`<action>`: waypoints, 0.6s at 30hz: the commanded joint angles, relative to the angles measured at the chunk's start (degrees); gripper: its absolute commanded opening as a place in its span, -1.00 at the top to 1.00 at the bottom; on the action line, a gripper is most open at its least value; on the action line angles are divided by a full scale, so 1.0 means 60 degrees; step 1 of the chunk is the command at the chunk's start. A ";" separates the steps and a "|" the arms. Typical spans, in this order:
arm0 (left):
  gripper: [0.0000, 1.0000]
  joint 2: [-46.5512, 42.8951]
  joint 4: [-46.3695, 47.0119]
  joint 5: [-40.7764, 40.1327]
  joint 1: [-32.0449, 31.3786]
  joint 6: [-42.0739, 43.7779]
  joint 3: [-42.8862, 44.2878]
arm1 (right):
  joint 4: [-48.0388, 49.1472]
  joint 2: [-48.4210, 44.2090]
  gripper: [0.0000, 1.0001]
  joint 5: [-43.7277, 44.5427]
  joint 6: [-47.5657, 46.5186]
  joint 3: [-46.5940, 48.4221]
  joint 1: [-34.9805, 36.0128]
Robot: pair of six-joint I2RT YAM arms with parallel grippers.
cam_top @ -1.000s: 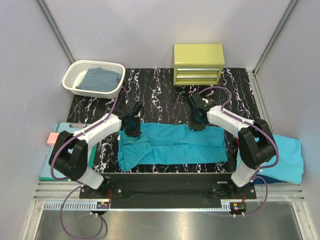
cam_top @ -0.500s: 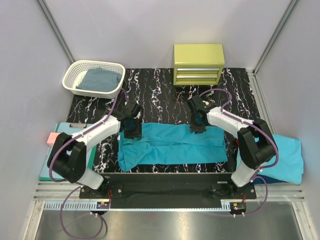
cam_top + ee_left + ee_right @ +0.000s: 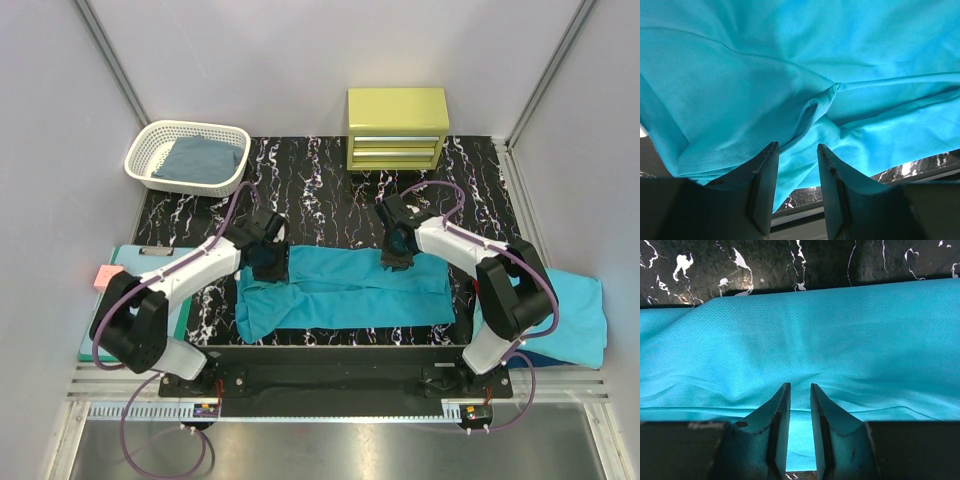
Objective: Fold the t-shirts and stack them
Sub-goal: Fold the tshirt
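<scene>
left claw [image 3: 796, 147] spread over teal t-shirt [image 3: 345, 292] | right claw [image 3: 799, 386] part open just over it (near far edge)

We find nothing we can read. The shirt [image 3: 345, 290] is plain cloth, with no print or tag showing in either wrist view. The drawer chest [image 3: 397, 128] has bare fronts. The pink note [image 3: 103, 277] beside the clipboard [image 3: 128, 258] (small from above) shows no writing we can make out.
</scene>
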 commanded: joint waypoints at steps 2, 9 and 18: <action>0.19 0.0257 0.0353 -0.0031 -0.0048 0.0156 -0.0214 | 0.0237 -0.0452 0.41 0.0082 0.0132 -0.0061 0.0148; 0.91 0.0083 0.0338 -0.0339 -0.0048 0.0098 -0.0068 | 0.0237 -0.0599 0.41 0.0170 0.0088 -0.0193 0.0134; 1.00 -0.0987 -0.0496 -0.1116 -0.0472 -0.0049 0.0634 | 0.0309 -0.0482 0.42 0.0126 0.0059 -0.0237 0.0134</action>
